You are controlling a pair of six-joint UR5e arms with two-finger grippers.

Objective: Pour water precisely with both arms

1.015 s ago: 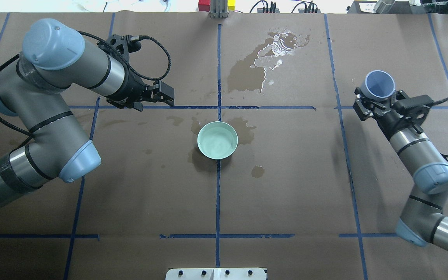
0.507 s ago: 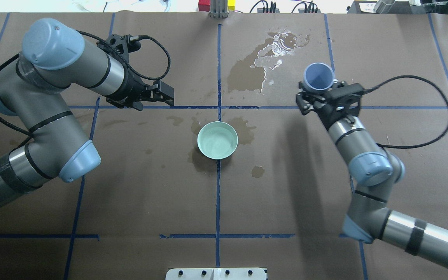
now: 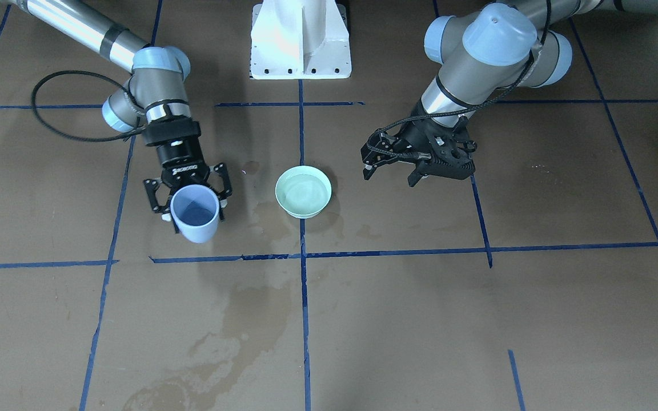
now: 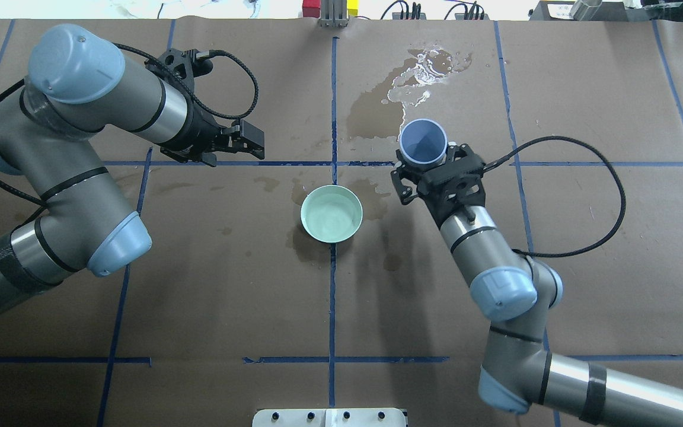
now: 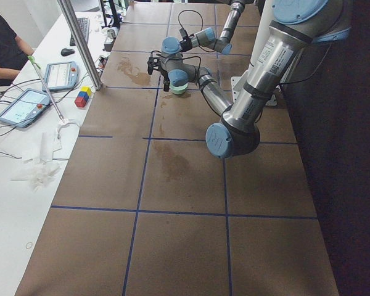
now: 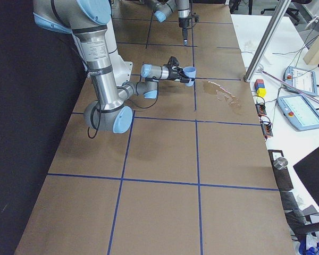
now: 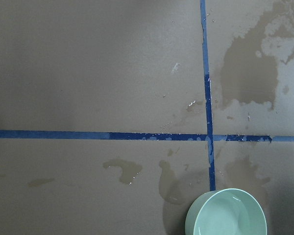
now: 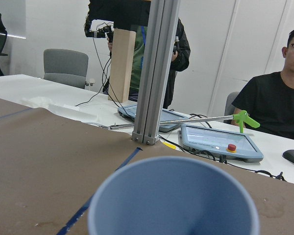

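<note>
- The right gripper [image 3: 192, 206] is clenched round an upright pale blue plastic cup [image 3: 194, 216], near the mint-green round bowl [image 4: 304, 214].
- The left gripper [image 3: 389, 171] hangs released and empty on the bowl's opposite side.
- The water [image 7: 226, 221] shows as a faint sheen inside the bowl; the cup's contents cannot be told.
- Best to centre the cup's lip low over the bowl before tipping, then tilt slowly.
- White lettering on the right gripper's body is too small to read.
</note>
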